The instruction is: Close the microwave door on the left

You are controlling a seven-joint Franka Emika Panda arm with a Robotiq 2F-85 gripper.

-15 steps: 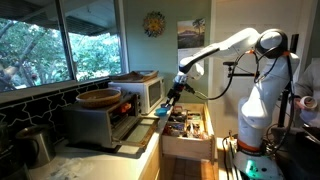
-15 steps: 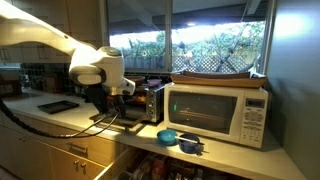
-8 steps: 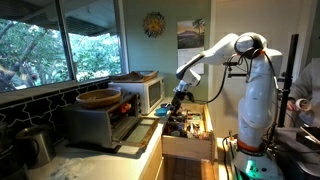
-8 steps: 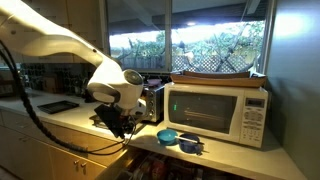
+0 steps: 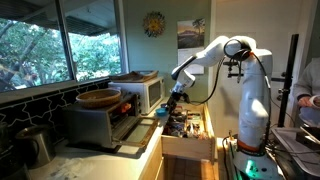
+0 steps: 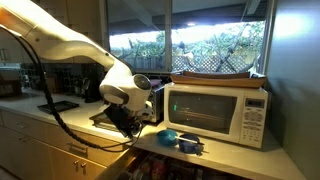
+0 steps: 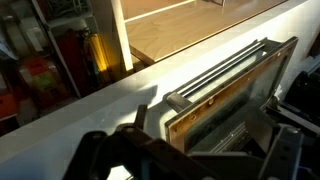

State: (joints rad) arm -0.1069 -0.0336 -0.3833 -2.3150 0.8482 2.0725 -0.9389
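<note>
The grey-silver oven (image 5: 95, 122) stands on the counter with its microwave door (image 5: 140, 128) folded down and open; the door also shows in an exterior view (image 6: 100, 119). In the wrist view the door (image 7: 225, 95) fills the middle, with its bar handle (image 7: 215, 72) along the front edge. My gripper (image 5: 172, 103) hangs at the door's outer edge, and also shows in an exterior view (image 6: 128, 117). In the wrist view its fingers (image 7: 190, 160) are spread wide and open, just in front of the door's edge. I cannot tell whether it touches the door.
A white microwave (image 5: 146, 92) (image 6: 218, 112) stands beside the oven with a wooden tray on top. A wooden bowl (image 5: 98, 98) sits on the oven. An open drawer (image 5: 186, 130) juts out below the counter. Blue bowls (image 6: 170, 137) sit on the counter and a kettle (image 5: 35, 146) stands nearby.
The arm has folded in and carried the gripper down and closer to the open door's front edge. The door has not moved.
</note>
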